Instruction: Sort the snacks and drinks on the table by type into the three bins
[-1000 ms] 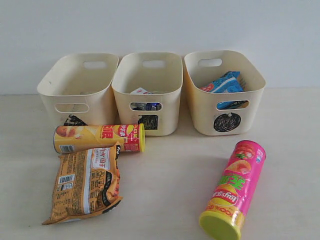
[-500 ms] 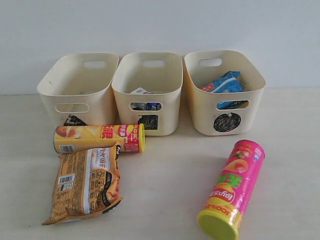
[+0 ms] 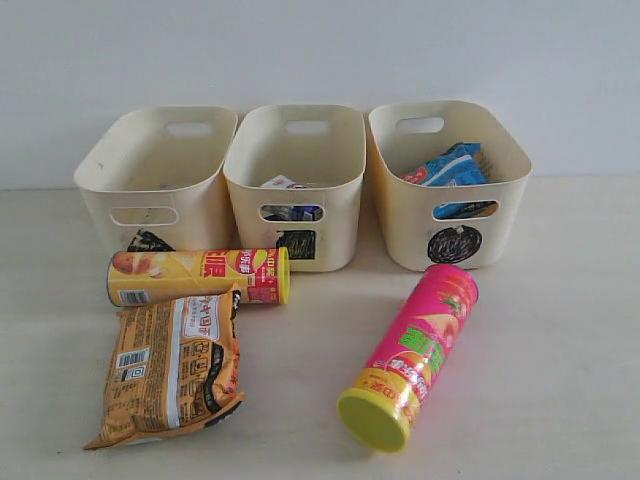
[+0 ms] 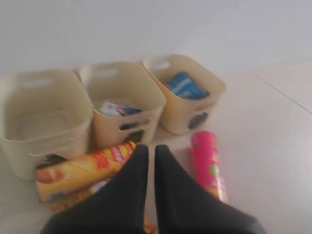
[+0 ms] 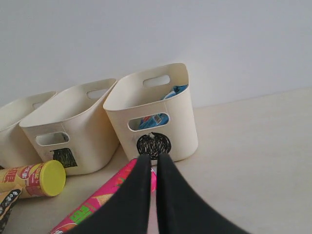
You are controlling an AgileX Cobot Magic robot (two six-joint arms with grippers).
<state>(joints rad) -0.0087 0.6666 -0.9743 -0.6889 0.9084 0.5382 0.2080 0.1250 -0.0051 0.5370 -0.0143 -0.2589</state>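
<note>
On the table point(image 3: 560, 330), the yellow-and-red tube point(image 3: 200, 277) lies on its side in front of the left bin point(image 3: 150, 160) and middle bin point(image 3: 330, 170). An orange-tan bag point(image 3: 170, 365) lies flat just in front of it. The pink tube point(image 3: 410, 355) lies slanted, lid toward the front, its base close to the circle-marked right bin point(image 3: 400, 215). That bin holds the blue bag point(image 3: 450, 167). A white-and-blue carton point(image 3: 283, 183) sits in the square-marked middle bin; something dark shows through its slot. My left gripper point(image 4: 147, 148) and right gripper point(image 5: 152, 157) hang shut and empty above the table, neither visible in the exterior view.
A plain pale wall stands right behind the bins. In the right wrist view the pink tube point(image 5: 97, 204) lies below my fingers, in front of the circle bin point(image 5: 180, 126). The left bin's triangle mark is mostly hidden behind the yellow tube.
The pink tube has shifted left and toward the bins, swinging to a shallower slant. The yellow tube, the bag and the bins have stayed put.
</note>
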